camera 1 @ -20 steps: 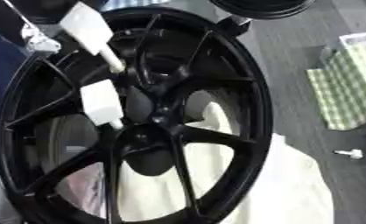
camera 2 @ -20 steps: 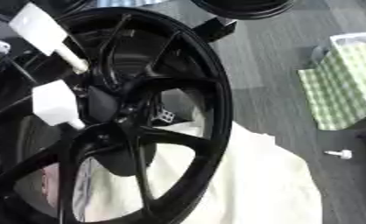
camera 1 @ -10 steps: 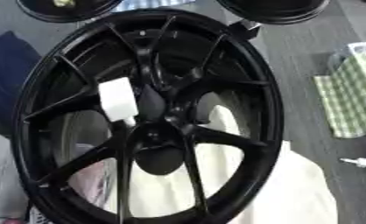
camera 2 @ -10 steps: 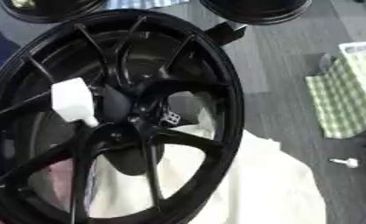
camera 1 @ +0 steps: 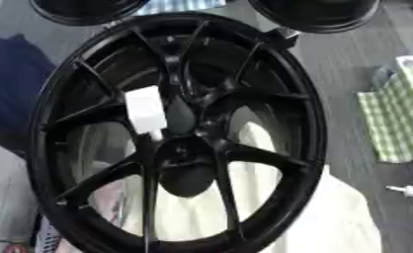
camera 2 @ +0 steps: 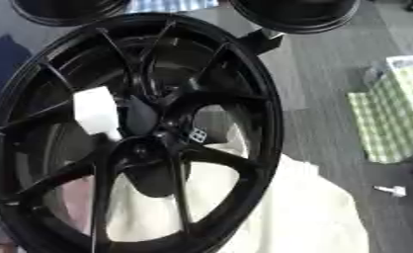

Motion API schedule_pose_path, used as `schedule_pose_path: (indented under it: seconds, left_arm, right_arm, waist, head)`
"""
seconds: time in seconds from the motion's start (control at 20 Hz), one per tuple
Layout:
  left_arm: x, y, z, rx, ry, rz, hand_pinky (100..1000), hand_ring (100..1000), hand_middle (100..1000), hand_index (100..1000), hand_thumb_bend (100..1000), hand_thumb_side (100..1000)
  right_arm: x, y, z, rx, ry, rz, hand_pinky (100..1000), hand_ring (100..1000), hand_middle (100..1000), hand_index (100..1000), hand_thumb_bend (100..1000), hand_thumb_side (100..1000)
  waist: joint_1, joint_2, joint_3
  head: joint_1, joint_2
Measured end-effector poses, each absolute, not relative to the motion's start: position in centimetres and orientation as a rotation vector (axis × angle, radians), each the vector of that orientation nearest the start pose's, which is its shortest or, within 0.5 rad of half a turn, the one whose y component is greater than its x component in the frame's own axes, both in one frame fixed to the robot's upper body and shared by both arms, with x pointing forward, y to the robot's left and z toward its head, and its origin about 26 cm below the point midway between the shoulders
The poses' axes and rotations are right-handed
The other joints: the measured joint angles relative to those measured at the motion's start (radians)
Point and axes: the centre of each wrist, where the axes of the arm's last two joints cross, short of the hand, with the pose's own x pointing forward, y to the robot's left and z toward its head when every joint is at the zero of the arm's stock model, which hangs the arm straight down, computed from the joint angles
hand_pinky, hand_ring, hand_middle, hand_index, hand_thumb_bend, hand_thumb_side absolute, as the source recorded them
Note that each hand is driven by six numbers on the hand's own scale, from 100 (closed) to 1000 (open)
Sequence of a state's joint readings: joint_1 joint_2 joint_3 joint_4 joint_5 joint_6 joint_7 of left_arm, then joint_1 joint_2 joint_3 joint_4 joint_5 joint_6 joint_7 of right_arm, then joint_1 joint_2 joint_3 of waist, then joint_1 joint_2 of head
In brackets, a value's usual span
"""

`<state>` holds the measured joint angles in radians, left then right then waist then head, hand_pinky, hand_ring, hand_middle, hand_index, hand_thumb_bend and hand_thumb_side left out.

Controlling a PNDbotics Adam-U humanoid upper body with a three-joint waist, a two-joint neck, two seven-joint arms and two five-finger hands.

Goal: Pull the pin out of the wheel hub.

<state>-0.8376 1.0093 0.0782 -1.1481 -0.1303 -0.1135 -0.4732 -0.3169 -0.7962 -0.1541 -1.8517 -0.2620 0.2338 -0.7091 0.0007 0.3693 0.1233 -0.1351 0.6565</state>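
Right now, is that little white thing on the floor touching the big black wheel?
Apart. The left eye view shows grey floor between the white piece and the wheel.

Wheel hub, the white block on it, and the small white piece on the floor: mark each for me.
wheel hub (camera 1: pixel 185 157), left eye view, on its centre.
white block (camera 1: pixel 146 109), left eye view, on its face.
small white piece (camera 1: pixel 403 189), left eye view, on its middle.

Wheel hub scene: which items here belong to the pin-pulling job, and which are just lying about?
Job:
wheel, black, spoked, lying over a pale cloth
white block at the hub, perhaps the pin's handle

Lying about:
pale cloth
green checked cloth, right
small white piece on the floor
two dark round things, top edge

No robot hand shows.
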Motion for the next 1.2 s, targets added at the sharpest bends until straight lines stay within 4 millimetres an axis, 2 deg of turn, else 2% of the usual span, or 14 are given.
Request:
schedule_pose_path:
  seconds: [0.05, 0.1, 0.15, 0.2, 0.25, 0.3, 0.55, 0.6, 0.65, 0.7, 0.75, 0.85, 1.05, 1.2]
  left_arm:
    - [37.0, 47.8, 34.9, 0.840, -1.709, -0.925, 868, 779, 646, 785, 285, 100]
    - [37.1, 48.2, 34.0, 0.840, -1.687, -0.923, 891, 822, 716, 845, 374, 212]
    - [37.1, 48.4, 33.2, 0.838, -1.666, -0.925, 923, 858, 776, 902, 513, 433]
    - [37.1, 48.6, 32.5, 0.834, -1.644, -0.931, 932, 870, 793, 917, 539, 497]
    - [37.1, 48.8, 32.1, 0.835, -1.626, -0.934, 945, 883, 811, 935, 555, 623]
    - [37.1, 48.9, 31.9, 0.839, -1.611, -0.937, 944, 889, 819, 941, 582, 701]
    - [37.1, 49.2, 31.5, 0.862, -1.579, -0.935, 928, 875, 804, 928, 474, 679]
    - [37.1, 49.2, 31.5, 0.863, -1.581, -0.931, 911, 859, 783, 910, 400, 685]
    - [37.1, 49.2, 31.5, 0.864, -1.588, -0.925, 884, 832, 745, 870, 283, 636]
    - [37.1, 49.2, 31.6, 0.865, -1.600, -0.911, 872, 812, 716, 843, 210, 618]
    - [37.0, 49.1, 32.0, 0.868, -1.623, -0.887, 862, 793, 688, 823, 125, 638]
    - [36.7, 48.9, 33.2, 0.876, -1.696, -0.831, 842, 752, 637, 788, 100, 676]
    - [35.9, 47.5, 35.9, 0.867, -1.940, -0.706, 845, 757, 658, 815, 100, 697]
    - [35.4, 46.6, 35.0, 0.816, -2.054, -0.620, 849, 769, 677, 838, 100, 720]
  right_arm:
    - [30.3, -37.3, 26.5, -0.910, -2.055, -0.298, 608, 656, 555, 666, 100, 527]
    - [30.3, -37.3, 26.5, -0.910, -2.055, -0.298, 608, 656, 555, 666, 100, 527]
    - [30.3, -37.3, 26.5, -0.910, -2.056, -0.298, 608, 657, 555, 666, 100, 528]
    - [30.3, -37.3, 26.6, -0.909, -2.058, -0.299, 608, 657, 555, 667, 100, 529]
    - [30.4, -37.3, 26.6, -0.910, -2.060, -0.298, 608, 657, 555, 667, 100, 530]
    - [30.4, -37.3, 26.6, -0.910, -2.060, -0.299, 608, 657, 555, 667, 100, 530]
    - [30.4, -37.2, 26.6, -0.905, -2.061, -0.302, 609, 658, 556, 667, 100, 529]
    - [30.4, -37.2, 26.6, -0.904, -2.061, -0.302, 609, 658, 556, 667, 100, 529]
    - [30.4, -37.2, 26.6, -0.904, -2.060, -0.301, 609, 658, 556, 668, 100, 528]
    - [30.4, -37.2, 26.6, -0.904, -2.060, -0.301, 609, 658, 556, 668, 100, 527]
    - [30.4, -37.2, 26.6, -0.904, -2.060, -0.301, 609, 658, 556, 668, 100, 526]
    - [30.4, -37.2, 26.6, -0.905, -2.060, -0.300, 610, 659, 557, 668, 100, 522]
    - [30.3, -37.1, 26.7, -0.907, -2.067, -0.297, 612, 660, 559, 669, 100, 514]
    - [30.2, -36.9, 26.8, -0.912, -2.075, -0.290, 613, 661, 560, 670, 100, 509]
  waist:
    - [-0.001, 0.000, -0.002]
    - [-0.003, 0.000, -0.004]
    - [-0.004, 0.000, -0.006]
    - [-0.004, 0.000, -0.007]
    - [-0.003, 0.000, -0.007]
    - [-0.003, 0.000, -0.007]
    - [-0.004, -0.005, -0.006]
    - [-0.004, -0.006, -0.006]
    - [-0.004, -0.006, -0.005]
    - [-0.004, -0.006, -0.004]
    - [-0.005, -0.007, -0.001]
    - [-0.009, -0.012, 0.006]
    - [-0.016, -0.021, 0.019]
    - [-0.016, -0.024, 0.030]
  head:
    - [0.001, 0.000]
    - [0.002, 0.000]
    - [0.004, 0.000]
    - [0.005, 0.000]
    - [0.006, 0.000]
    - [0.006, -0.001]
    - [0.010, -0.001]
    - [0.010, -0.001]
    - [0.010, -0.001]
    - [0.010, -0.001]
    - [0.010, -0.001]
    - [0.010, 0.000]
    - [0.009, 0.001]
    - [0.009, 0.002]
